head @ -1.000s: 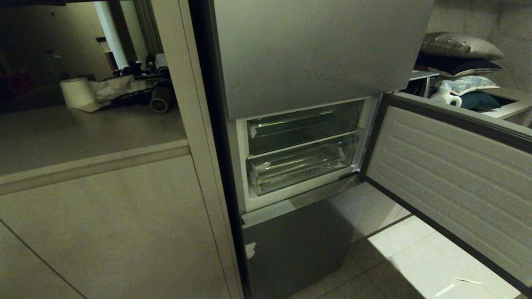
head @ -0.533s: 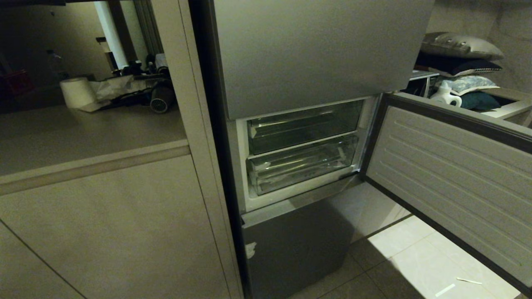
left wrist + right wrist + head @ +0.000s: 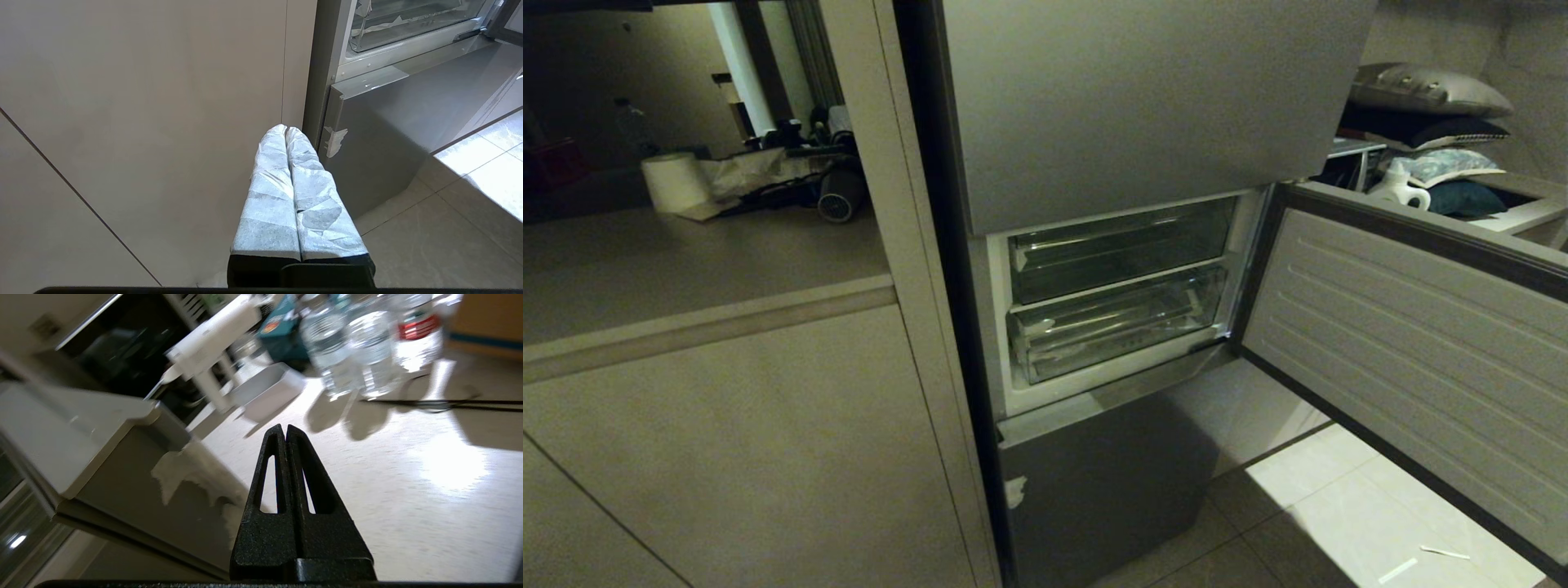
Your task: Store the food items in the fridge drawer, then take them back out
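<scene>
Head view: no arm in frame at all. Fridge compartment open, door panel (image 3: pixel 1405 343) swung out to 3 o'clock. Two clear drawers stacked inside, upper drawer (image 3: pixel 1119 249) and fridge drawer (image 3: pixel 1115 327) below it, both pushed in, long axis running side to side across the opening. White tape scraps on the lower one's front. Nothing visible inside either, no green or orange lump anywhere, so food items not in sight yet.

Left wrist view: left gripper (image 3: pixel 286 130) with paper-wrapped fingers pressed together, holding nothing, parked low in front of the beige cabinet panel (image 3: pixel 143 122). Drawer corner (image 3: pixel 408 20) up at about 1 o'clock from the tips, well apart.

Right wrist view: right gripper (image 3: pixel 284 428) black, tips squeezed together, nothing pinched. Pointing across the pale countertop (image 3: pixel 408 498) toward blurry water bottles (image 3: pixel 355 347) at 12 to 1 o'clock. Edge of the open door (image 3: pixel 81 428) off at 9 o'clock, so drawer sits off to that side, not ahead. Guessing either arm needs a fair swing before any drawer pull.
</scene>
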